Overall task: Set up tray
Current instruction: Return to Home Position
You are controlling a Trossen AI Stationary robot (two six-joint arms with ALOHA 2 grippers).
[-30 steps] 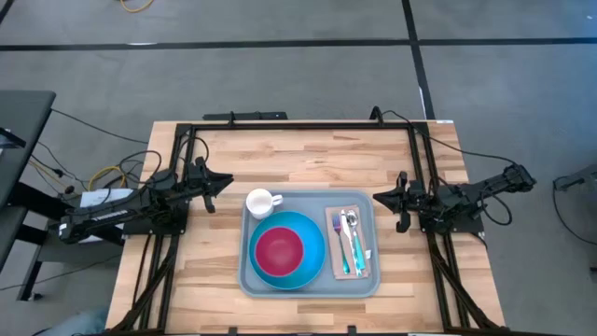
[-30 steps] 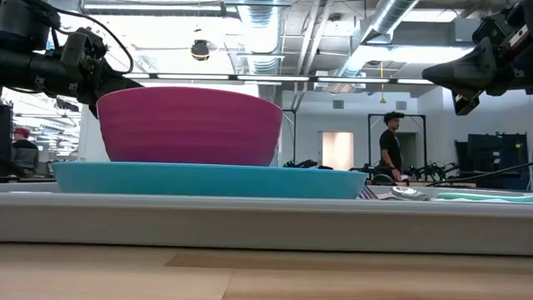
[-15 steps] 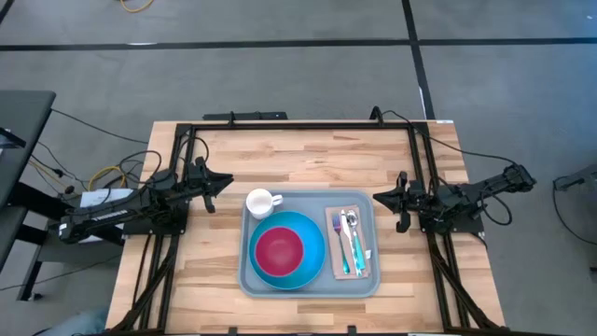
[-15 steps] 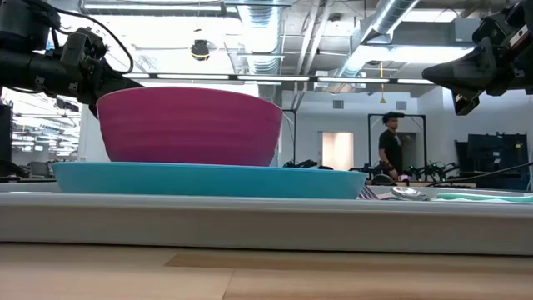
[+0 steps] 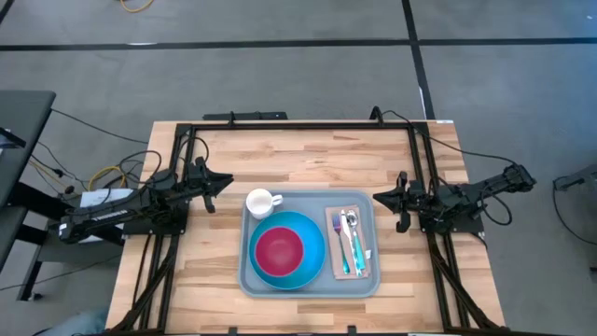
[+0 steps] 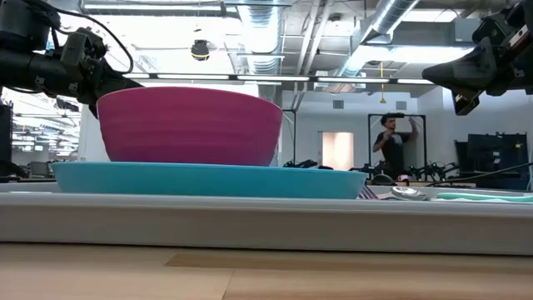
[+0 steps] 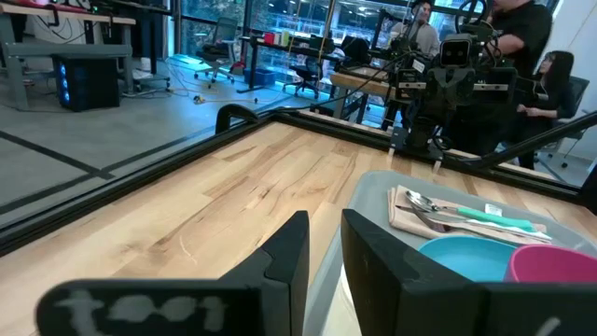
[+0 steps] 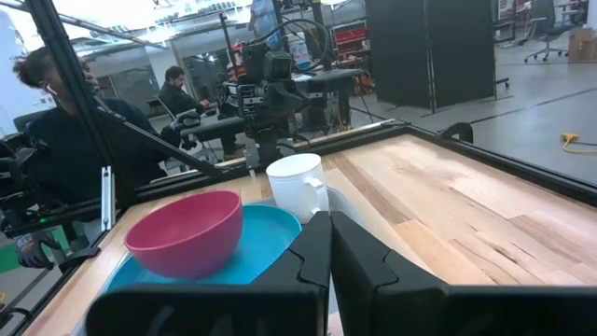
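The grey-blue tray (image 5: 252, 278) lies flat on the wooden table. On it sit a round blue plate (image 5: 313, 245) with a magenta bowl (image 5: 279, 251) in it, a white mug (image 5: 260, 202) at its far left corner, and a napkin (image 5: 337, 257) bearing cutlery (image 5: 351, 240). My left gripper (image 5: 229, 182) hovers left of the tray, fingers nearly together with a narrow gap (image 7: 322, 252). My right gripper (image 5: 376, 198) hovers right of the tray, shut (image 8: 328, 245). Neither touches anything.
A black metal frame (image 5: 298, 124) runs around the table's far and side edges. Bare wood lies beyond the tray's far side (image 5: 308, 159) and near the table's left edge (image 5: 196, 271). People stand in the room behind the table (image 6: 391, 142).
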